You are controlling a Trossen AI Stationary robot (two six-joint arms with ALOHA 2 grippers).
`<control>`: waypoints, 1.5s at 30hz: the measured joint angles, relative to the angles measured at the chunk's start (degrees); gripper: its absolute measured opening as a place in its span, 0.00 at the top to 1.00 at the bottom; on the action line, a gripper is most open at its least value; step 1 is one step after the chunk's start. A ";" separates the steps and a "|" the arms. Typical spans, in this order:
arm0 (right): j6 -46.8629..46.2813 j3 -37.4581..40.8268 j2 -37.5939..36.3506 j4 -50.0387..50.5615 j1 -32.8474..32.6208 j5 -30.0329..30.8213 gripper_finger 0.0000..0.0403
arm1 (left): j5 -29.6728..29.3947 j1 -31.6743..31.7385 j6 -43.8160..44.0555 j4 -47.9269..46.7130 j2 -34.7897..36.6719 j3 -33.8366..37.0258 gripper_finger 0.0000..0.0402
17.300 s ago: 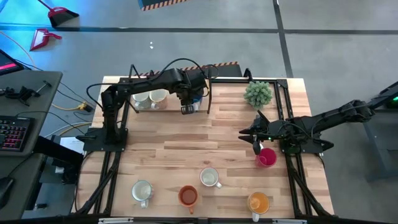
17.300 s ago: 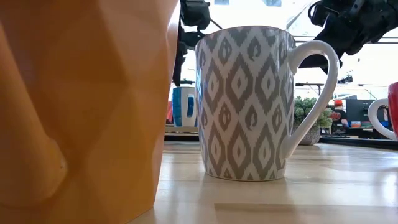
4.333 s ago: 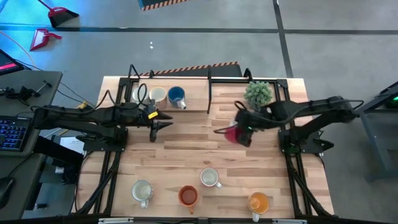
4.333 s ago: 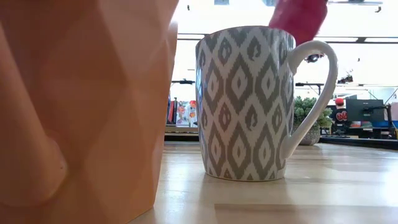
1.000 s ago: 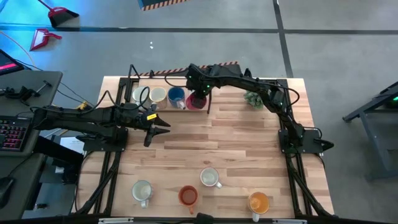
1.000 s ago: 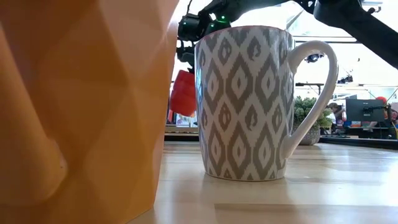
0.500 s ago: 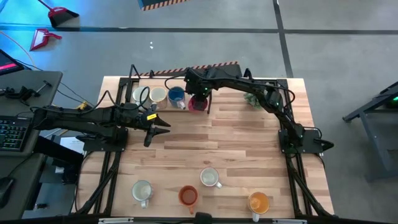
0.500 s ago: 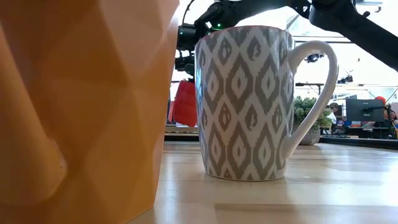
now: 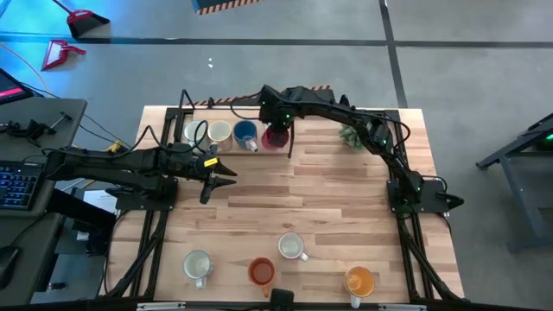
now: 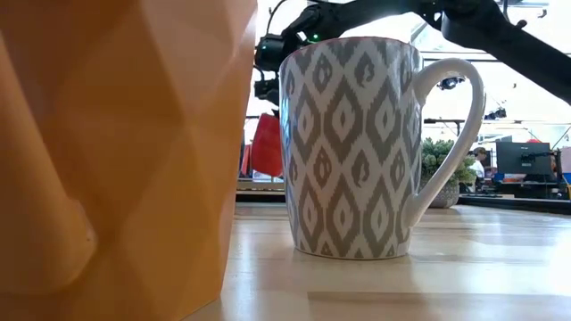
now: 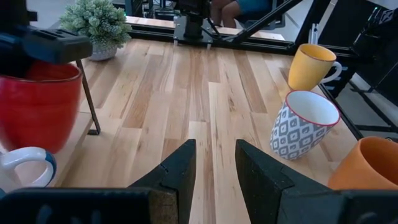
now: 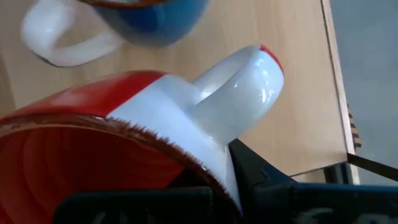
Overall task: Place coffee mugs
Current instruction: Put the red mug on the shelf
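Observation:
My right gripper [image 9: 276, 128] reaches to the table's far side, shut on a red mug [image 9: 275, 139] with a white handle. The mug is just right of the blue mug [image 9: 245, 133], which stands in a row with a cream mug [image 9: 219, 131] and a white mug [image 9: 195, 132]. In the low view the red mug [image 10: 266, 145] is upright, close over the far board; whether it touches, I cannot tell. My left gripper [image 11: 214, 168] waits open at mid-left [image 9: 220, 177], holding nothing. My right gripper holds the red mug by its wall at the rim, right beside the handle's root [image 12: 205, 155]. One dark finger [image 12: 252, 171] lies on the outside; the other is hidden inside the mug. The fingers come from above, slanting down. The mug hangs upright below them.
Along the near edge stand a white mug [image 9: 197, 263], a red-orange mug [image 9: 261, 271], a grey-patterned mug [image 9: 292, 246] and a yellow-orange mug [image 9: 359, 281]. A small green plant [image 9: 354, 135] sits at the far right, partly under the right arm. A black frame post [image 9: 289, 142] stands beside the red mug.
My right gripper has sunk a little with the red mug beside the blue mug; the mug hangs lower and more upright than a second ago.

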State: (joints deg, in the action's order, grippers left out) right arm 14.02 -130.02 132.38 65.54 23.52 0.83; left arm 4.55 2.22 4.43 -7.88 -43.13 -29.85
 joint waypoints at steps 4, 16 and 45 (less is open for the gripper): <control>0.00 0.01 0.00 0.72 -0.08 -0.08 1.00 | -0.02 0.00 0.00 0.00 0.00 0.00 0.75; 0.44 0.00 0.00 2.07 -0.03 0.09 1.00 | -0.02 -0.02 0.92 0.02 0.00 0.00 0.75; 0.84 -0.09 1.09 0.93 0.06 -0.03 1.00 | -0.02 -0.02 0.94 0.44 0.00 0.00 0.75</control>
State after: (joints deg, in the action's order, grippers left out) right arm 14.86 -130.10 133.47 66.47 23.57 0.80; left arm 4.54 2.20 5.37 -7.44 -43.13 -29.85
